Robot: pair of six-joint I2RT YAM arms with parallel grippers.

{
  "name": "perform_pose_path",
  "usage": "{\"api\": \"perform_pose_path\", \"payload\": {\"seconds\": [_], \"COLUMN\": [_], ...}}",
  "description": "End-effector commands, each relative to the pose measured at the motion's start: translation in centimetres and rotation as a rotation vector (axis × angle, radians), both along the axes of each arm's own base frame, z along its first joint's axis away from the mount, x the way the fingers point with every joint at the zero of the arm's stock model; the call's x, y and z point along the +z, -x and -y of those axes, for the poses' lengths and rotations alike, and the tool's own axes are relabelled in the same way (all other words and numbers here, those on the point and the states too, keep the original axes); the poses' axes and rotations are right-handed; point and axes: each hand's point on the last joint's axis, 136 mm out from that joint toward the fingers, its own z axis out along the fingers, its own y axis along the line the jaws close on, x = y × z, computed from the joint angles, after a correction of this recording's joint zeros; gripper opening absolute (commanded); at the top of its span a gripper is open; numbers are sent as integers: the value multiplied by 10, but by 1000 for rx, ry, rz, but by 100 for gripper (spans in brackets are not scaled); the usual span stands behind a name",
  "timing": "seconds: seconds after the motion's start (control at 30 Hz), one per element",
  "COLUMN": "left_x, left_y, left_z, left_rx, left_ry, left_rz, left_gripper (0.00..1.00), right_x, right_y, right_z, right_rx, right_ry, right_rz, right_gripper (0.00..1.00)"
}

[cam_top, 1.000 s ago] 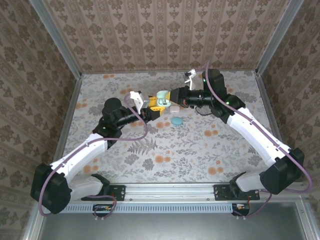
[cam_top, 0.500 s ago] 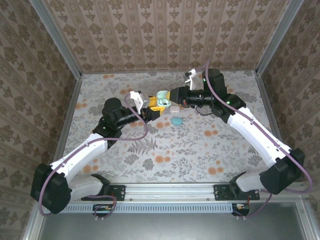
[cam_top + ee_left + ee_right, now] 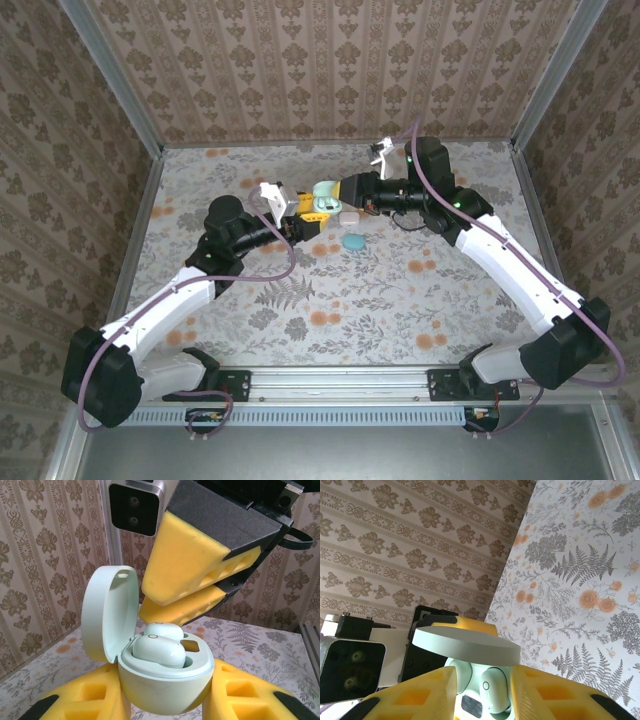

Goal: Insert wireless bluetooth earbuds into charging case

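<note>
Holder: left gripper, jaws shut on the base of the pale mint-green oval plastic charging case, which is held up off the floral-patterned counter.
Lid: hinged open and upright, on the left of the case in the left wrist view.
Contents: two small pale rounded earbuds lie side by side in the wells, the rear one sitting higher.
Approach: right gripper comes down from the upper right, with its tips just above the rear earbud.
Right jaws: a narrow gap; they are opening and do not grip that earbud.
Judged next move: back away behind the lid, to swing it shut.
Room: the lid is close beside the tips; the walls are well apart.
</note>
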Motion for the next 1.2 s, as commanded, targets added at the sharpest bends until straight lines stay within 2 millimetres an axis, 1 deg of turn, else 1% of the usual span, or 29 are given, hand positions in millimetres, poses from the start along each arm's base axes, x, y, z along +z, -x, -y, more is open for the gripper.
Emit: {"api": "perform_pose_path", "payload": {"seconds": [0.0,0.1,0.17,0.33,0.43,0.5,0.6,0.73,0.8,0.9,1.03,1.17], "left_x": [21,20,19,14,12,12,13,15,17,19,21,23], "left_y": [3,3,4,11,15,17,19,19,19,17,14,11], "left_z": [0,0,1,1,2,3,4,5,5,4,3,3], "left_rx": [1,1,-6,-23,-37,-49,-58,-62,-58,-49,-33,-15], "left_ry": [35,31,21,-9,-22,-26,-26,-20,-17,-8,6,16], "left_rz": [55,57,59,58,60,59,60,62,66,72,76,78], "left_gripper": [26,25,26,25,25,26,25,25,25,25,25,25], "right_x": [16,22,31,49,56,59,59,51,38,20,-3,-22], "right_y": [9,12,12,5,-3,-9,-17,-25,-31,-34,-31,-20], "right_z": [8,14,20,33,33,30,21,11,4,2,6,8], "right_rx": [-20,-32,-59,-144,-171,-173,-149,-120,-103,-92,-88,-47], "right_ry": [5,-2,-14,-54,-73,-76,-85,-79,-63,-16,64,115], "right_rz": [54,84,119,180,178,165,128,79,38,-13,-56,-85], "right_gripper": [38,41,43,47,50,51,55,57,58,58,59,59]}}
